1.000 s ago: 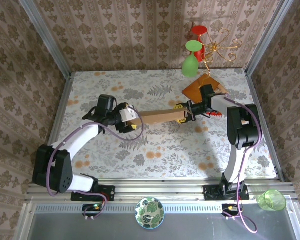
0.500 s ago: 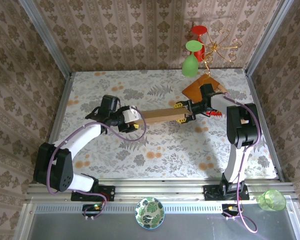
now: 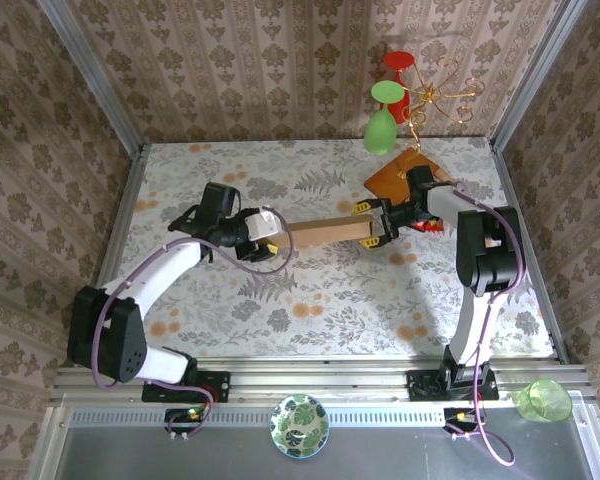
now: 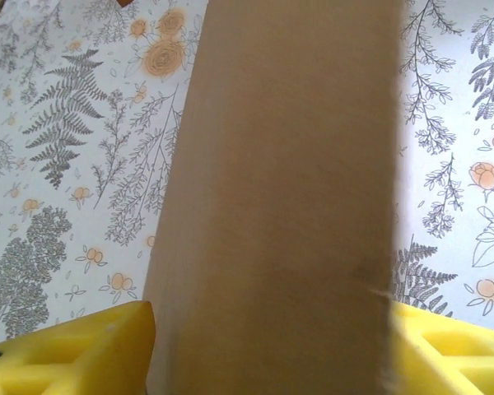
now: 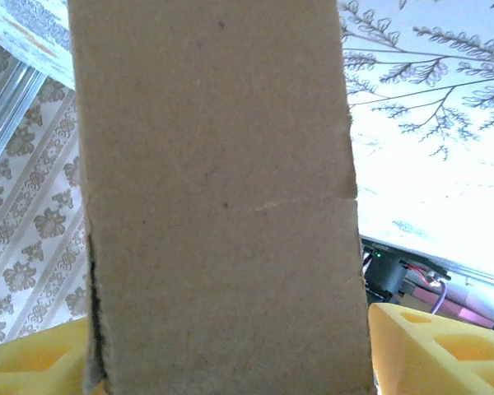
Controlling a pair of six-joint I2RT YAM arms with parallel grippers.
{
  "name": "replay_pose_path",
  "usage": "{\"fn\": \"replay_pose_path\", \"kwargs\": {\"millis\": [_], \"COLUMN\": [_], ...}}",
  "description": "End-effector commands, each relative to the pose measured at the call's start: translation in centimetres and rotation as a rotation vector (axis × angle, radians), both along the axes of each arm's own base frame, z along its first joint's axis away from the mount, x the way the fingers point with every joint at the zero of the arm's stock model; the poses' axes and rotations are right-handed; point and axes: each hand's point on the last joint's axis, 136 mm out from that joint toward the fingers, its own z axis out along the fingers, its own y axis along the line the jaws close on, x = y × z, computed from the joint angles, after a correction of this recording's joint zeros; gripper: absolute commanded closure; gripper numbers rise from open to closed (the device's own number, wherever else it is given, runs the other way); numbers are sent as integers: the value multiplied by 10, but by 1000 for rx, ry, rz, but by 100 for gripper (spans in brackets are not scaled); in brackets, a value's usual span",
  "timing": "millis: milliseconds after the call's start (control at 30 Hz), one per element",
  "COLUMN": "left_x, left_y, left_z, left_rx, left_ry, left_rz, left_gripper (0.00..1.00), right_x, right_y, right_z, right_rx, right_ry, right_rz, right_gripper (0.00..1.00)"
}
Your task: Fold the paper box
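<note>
Holding the box [image 3: 325, 232] end to end between two claws, over the middle of the tabletop [image 3: 320, 300], long axis running left to right. Clamped at the left end by the left claw [image 3: 278, 238], with yellow fingers [image 4: 74, 350] flush against both cardboard edges in the wrist view. Bracketed at the other end by the right claw [image 3: 377, 222], set fairly wide, touching on one side and showing a dark sliver on the other. Cannot tell whether gripping there or only flanking.

Looks narrow from above, so probably flattened or turned on edge. Cannot say which. Taken by both ends, most likely to steady one end while working a crease at the other, or to press the walls square. Judged mid-fold, not finished.

Lies just beside the board [image 3: 392, 175] at the right end, close enough to risk catching a flap on its corner.
</note>
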Motion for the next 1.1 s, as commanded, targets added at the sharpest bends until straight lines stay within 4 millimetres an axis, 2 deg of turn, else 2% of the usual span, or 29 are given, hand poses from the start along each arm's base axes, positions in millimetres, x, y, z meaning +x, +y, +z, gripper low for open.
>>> {"fn": "replay_pose_path", "kwargs": {"millis": [0, 233, 300, 500, 700, 833, 900, 1067], "left_x": [-8, -11, -10, -6, -2, 0, 1, -3], "left_y": [-2, -2, -2, -5, -6, -6, -6, -1], "left_z": [4, 3, 2, 4, 6, 11, 15, 45], "left_rx": [-19, -27, -31, -45, -62, -80, -93, -176], "left_ry": [87, 166, 171, 184, 186, 187, 179, 41], "left_rz": [-9, 7, 10, 22, 31, 41, 50, 62], "left_gripper": [34, 38, 39, 45, 46, 45, 39, 16], "right_x": [-2, 7, 5, 3, 16, 20, 19, 8], "right_y": [-10, -30, -30, -17, -2, 8, 10, 8], "right_z": [20, 40, 38, 22, 18, 16, 15, 23], "right_rx": [-42, -136, -152, -125, -102, -84, -79, -74], "right_ry": [-36, -150, -151, -122, -122, -109, -95, -45], "right_rz": [-11, -36, -16, -26, -33, -45, -57, -69], "right_gripper": [25, 24, 26, 30, 32, 42, 45, 52]}}
